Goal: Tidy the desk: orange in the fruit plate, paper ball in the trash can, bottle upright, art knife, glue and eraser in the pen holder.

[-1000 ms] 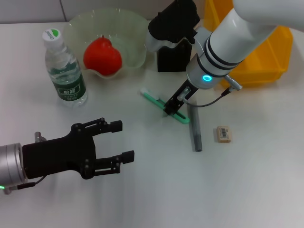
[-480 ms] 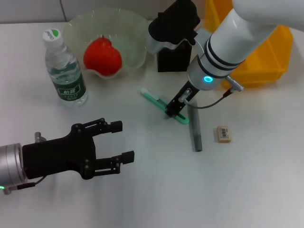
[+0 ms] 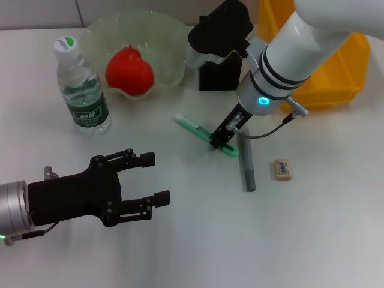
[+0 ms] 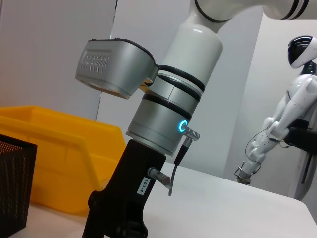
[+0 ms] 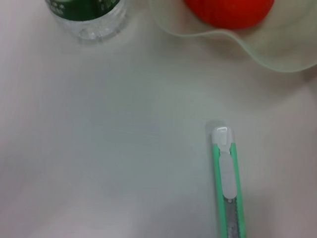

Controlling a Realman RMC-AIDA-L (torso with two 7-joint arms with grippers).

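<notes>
Art knife [image 3: 204, 133]: flat on counter [image 3: 312, 240], mid-scene, just near of pen holder [image 3: 219, 75]; long axis runs far-left to near-right. Right end effector [image 3: 221, 141] low over knife's near-right end; fingers masked by own body, grip state cannot tell. Left end effector [image 3: 147, 178]: well apart at near left, open, empty. Right arm nearer. Right wrist view: knife's rear end cut off.
</notes>
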